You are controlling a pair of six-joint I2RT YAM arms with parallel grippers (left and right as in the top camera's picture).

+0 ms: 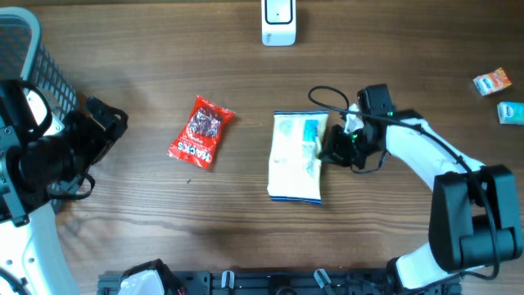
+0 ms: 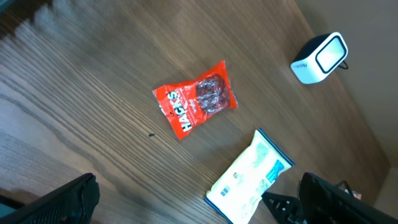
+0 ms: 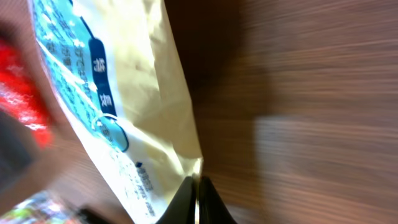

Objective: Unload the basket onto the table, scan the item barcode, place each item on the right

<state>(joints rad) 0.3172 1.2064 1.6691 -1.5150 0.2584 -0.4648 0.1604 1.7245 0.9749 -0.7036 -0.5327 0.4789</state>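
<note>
The wooden bench (image 1: 246,221) filled the frame. At the far left the left gripper (image 1: 110,119) hung above the wood with its jaws wide apart and nothing between them. A grey wire basket (image 1: 33,57) sat in the upper left corner. Right of centre lay the white pouch (image 1: 295,160), whose blue label printing was too small to read. The right gripper (image 1: 334,149) met its right edge, jaws clamped together on that edge. Left of centre lay a red bag (image 1: 202,131) marked "HACKS". The white scanner (image 1: 278,20) stood at top centre. Two small boxes, one orange and green (image 1: 492,82) and one teal (image 1: 511,112), sat at the upper right.
</note>
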